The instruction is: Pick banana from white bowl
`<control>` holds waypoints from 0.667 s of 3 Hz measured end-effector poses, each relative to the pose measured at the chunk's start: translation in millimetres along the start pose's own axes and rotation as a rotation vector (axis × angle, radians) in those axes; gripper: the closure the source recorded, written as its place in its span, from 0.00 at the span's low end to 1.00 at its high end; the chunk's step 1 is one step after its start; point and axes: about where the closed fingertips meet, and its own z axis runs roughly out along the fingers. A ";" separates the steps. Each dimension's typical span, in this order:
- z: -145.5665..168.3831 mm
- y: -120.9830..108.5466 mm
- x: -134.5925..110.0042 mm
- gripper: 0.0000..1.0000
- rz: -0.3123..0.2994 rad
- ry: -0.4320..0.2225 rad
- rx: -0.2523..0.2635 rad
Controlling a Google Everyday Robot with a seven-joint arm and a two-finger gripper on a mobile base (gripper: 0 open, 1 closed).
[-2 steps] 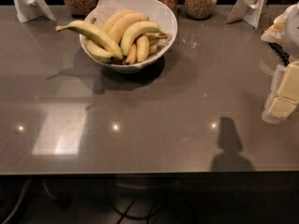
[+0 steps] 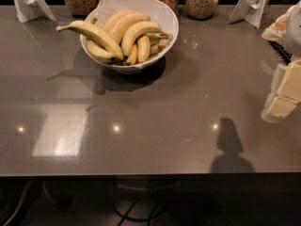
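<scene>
1. My gripper point(image 2: 283, 98) is at the far right edge of the view, over the right end of the table point(image 2: 155, 126), roughly midway between its near and far sides. It shows as pale cream blocks stacked at a slant, leaning down and a little to the left.
2. Behind it, my arm point(image 2: 289, 27) rises toward the far right corner. I can see a pale rounded part with a dark ribbed strip beneath it, and most of the arm is out of frame.
3. I see nothing in my gripper. The right edge cuts it off, so I cannot tell whether it is open or closed.
4. The banana point(image 2: 94, 33) lies on top of the pile on the left side of the white bowl point(image 2: 160, 13). Its thin stem sticks out over the left rim and its other end points toward the middle of the bowl. It is well apart from my gripper.
5. The white bowl stands on the far part of the table, left of centre. The shorter bananas point(image 2: 136, 32) are bunched inside it, to the right of the long one.
6. The bowl's wall hides the undersides of the fruit.
7. The jars point(image 2: 201, 1) along the far edge are cut off at the top, and so are the two white stands point(image 2: 251, 6) in the far corners.
8. A dark shadow point(image 2: 229, 145) lies on the near right of the table. The space under the table is too dark to make out beyond some cables point(image 2: 136, 211).
</scene>
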 end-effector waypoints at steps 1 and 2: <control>4.6 -8.1 -31.0 0.00 -0.030 -0.095 0.028; 11.9 -20.6 -73.5 0.00 -0.076 -0.204 0.052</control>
